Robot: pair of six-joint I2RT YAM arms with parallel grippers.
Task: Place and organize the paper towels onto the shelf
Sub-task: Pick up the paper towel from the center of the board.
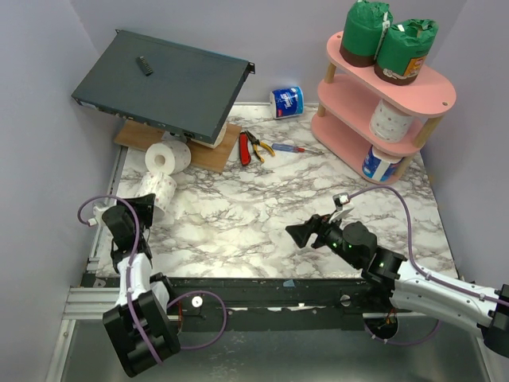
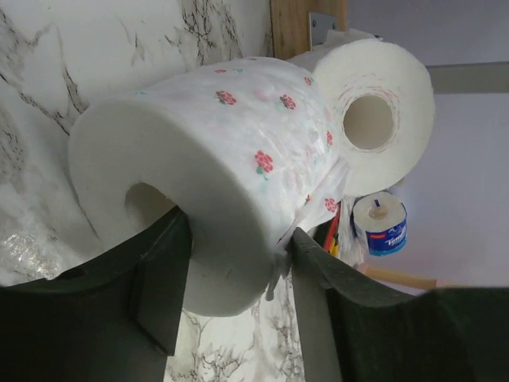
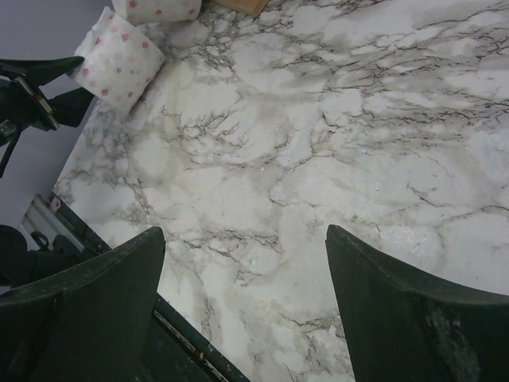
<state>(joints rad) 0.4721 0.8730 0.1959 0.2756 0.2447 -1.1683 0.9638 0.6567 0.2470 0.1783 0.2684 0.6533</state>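
Left gripper (image 2: 238, 259) is clamped on a white paper towel roll printed with small red flowers (image 2: 238, 135). One black finger is inside the roll's core and the other is outside, pinching its wall, and the roll's hollow end faces the wrist camera, partly covered by a finger. From overhead, the left arm is folded tight at the near left corner of the grey-veined white marble table (image 1: 262, 199), with the fingers reaching forward to the roll at the table's left edge. Whether the roll is lifted or lies on the marble cannot be told.

Right gripper (image 3: 242, 235) is spread wide with nothing between its fingers, hovering over bare marble. Its arm stretches low from the near right corner toward the table's middle, fingers pointing left; its base is cut off by the frame edge.

A pink three-tier shelf of oval boards on pale wooden posts (image 1: 441, 94) stands at the far right. A green-wrapped roll with a brown band (image 1: 366, 32) and a second green-wrapped roll (image 1: 406, 52) stand upright, touching, on the top tier. A white roll with a faint print (image 1: 390, 119) is on the middle tier and a blue-and-white wrapped roll (image 1: 380, 165) on the bottom tier, both partly hidden by the boards above.

A loose blue-and-white roll (image 1: 287, 102) lies on its side by the back wall, left of the shelf. A white roll (image 1: 169, 157) with small red print lies just beyond the held one, beside a wooden board (image 1: 219, 153) under a tilted dark grey flat metal box (image 1: 163, 83). Red-handled pliers (image 1: 248, 149) lie beside the board.

The wrappers carry labels, but the print is too small or blurred to read.
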